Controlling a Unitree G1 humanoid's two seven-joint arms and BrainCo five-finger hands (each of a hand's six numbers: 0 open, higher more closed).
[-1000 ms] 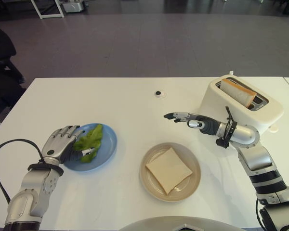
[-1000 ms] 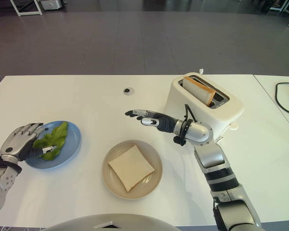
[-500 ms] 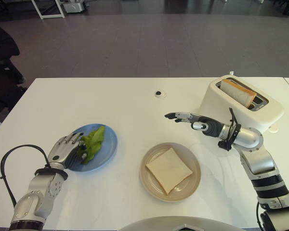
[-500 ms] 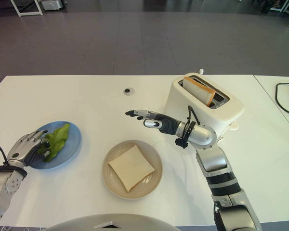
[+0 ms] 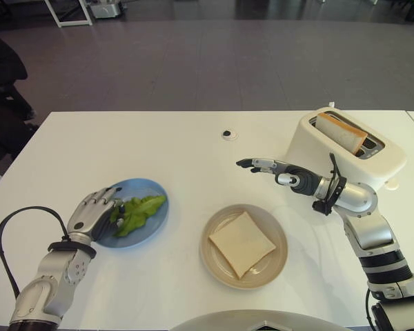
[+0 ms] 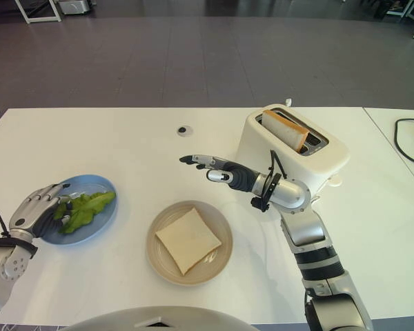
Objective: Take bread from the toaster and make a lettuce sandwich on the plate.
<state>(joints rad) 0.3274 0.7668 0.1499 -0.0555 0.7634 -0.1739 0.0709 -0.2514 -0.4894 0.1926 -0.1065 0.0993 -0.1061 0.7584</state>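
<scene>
- Left hand [image 5: 95, 210], curled, seems to grip the lettuce [image 5: 141, 209] by its left end. The leaf has swung round to lie across the blue plate [image 5: 143, 189], so it is not lifted yet.
- Right hand [image 5: 276, 171] stays open and empty above the bench [image 5: 193, 152], beside the toaster [image 5: 331, 157].
- One bread slice [image 5: 241, 243] waits on the beige plate [image 5: 277, 258] — lettuce next.

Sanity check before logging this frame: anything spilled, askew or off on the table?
Nothing stands out. One bread slice lies flat on the beige plate. A second slice stands slightly tilted in the toaster slot. The lettuce stays within the blue plate, gripped by the left hand. No spills or damage.
</scene>
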